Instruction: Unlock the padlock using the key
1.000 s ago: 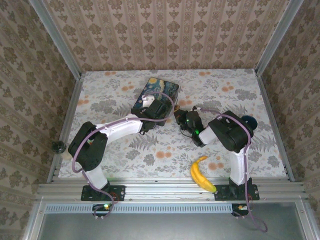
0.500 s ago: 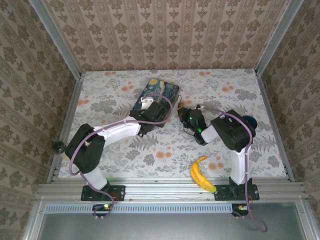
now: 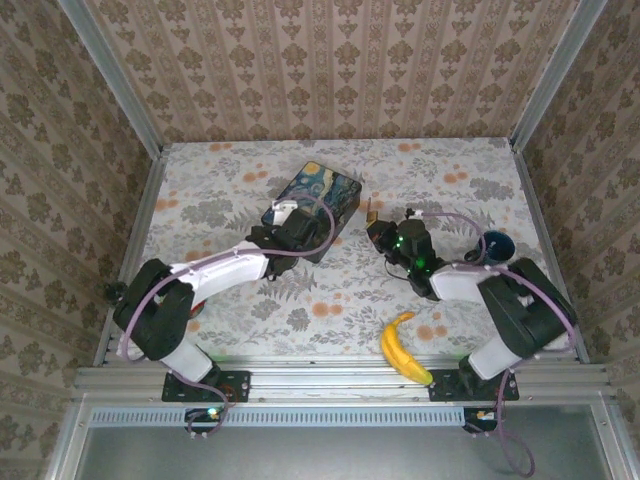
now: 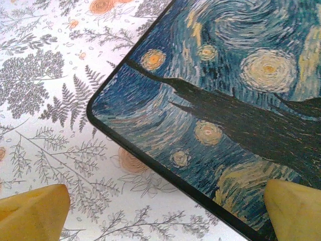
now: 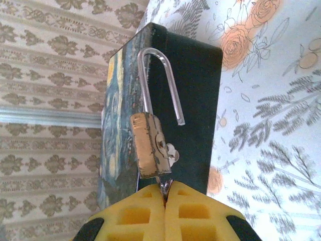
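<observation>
Two arms out over the flowered tablecloth [image 3: 450, 170]. Clamped tight on the key [image 5: 164, 186] with the right gripper [image 5: 165, 201], yellow pads [image 5: 130, 216] pressed together and only a sliver of metal showing between them. Sticking out from that key, in front of the dark side wall of the starry-night box [image 3: 312, 205]: the brass padlock [image 5: 148, 145]. Sprung open, its silvery shackle [image 5: 158, 80], long leg in the body, short end free in the air beside it. From above, a brass glint at the right gripper's tip, just beside the box's right edge; touching the box or not, impossible to tell. Spread wide and gripping nothing: the left gripper [image 4: 163, 211], one yellow fingertip [image 4: 32, 206] above the cloth, the other over the painted lid, the box's rounded corner between them. Near the front edge, well apart from the lock: a banana [image 3: 403, 347]. Close by the right arm: a dark blue round object [image 3: 495, 243].
</observation>
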Robot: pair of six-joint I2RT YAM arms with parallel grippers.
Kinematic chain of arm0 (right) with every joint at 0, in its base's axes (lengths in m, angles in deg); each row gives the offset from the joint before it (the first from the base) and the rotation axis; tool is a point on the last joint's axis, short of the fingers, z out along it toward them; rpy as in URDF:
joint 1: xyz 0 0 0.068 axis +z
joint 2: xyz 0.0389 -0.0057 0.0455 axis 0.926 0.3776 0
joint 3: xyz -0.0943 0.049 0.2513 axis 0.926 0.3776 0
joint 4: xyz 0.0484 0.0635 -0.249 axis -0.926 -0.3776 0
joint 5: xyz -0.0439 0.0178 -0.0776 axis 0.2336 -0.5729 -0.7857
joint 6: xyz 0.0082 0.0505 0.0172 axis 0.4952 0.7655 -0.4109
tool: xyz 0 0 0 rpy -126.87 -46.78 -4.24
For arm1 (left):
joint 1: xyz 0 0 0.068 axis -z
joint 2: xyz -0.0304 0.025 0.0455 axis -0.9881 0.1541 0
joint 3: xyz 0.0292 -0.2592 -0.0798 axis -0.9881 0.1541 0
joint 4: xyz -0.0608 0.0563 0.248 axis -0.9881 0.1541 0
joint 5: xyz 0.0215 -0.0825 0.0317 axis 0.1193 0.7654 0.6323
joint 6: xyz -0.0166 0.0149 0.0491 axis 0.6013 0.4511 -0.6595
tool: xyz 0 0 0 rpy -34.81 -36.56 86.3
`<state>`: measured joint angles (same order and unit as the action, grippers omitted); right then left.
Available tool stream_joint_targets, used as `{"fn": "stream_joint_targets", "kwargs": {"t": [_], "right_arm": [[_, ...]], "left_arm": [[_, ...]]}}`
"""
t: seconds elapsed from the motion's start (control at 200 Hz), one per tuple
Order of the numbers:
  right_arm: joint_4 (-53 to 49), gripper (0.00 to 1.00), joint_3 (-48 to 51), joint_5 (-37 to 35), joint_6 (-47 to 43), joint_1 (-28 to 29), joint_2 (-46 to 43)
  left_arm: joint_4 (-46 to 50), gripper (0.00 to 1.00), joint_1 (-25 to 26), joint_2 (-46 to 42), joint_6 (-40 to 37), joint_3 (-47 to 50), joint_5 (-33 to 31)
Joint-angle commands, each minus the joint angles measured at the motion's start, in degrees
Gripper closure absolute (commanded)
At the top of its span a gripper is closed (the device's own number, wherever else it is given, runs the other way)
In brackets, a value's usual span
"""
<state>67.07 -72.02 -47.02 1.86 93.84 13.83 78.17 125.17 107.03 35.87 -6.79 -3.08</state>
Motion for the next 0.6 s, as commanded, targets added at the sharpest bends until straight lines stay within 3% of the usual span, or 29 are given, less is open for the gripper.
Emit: {"fn": "stream_joint_targets", "kwargs": {"t": [0.0,0.23,0.595], "right_arm": [[-16.0,1.00,0.9,2.7,-7.9,0.0,-5.9],[-28.7,1.00,1.3,3.3,-15.0,0.7,-13.5],[-25.8,1.00,1.4,7.5,-17.4,0.8,-3.7]], "left_arm": [[4.1,0.00,-2.4,-3.1,-1.2,2.4,3.5],[3.9,0.00,-6.7,-11.3,3.4,3.6,9.7],[-0.5,0.00,-14.6,-20.2,12.5,9.6,24.4]]}}
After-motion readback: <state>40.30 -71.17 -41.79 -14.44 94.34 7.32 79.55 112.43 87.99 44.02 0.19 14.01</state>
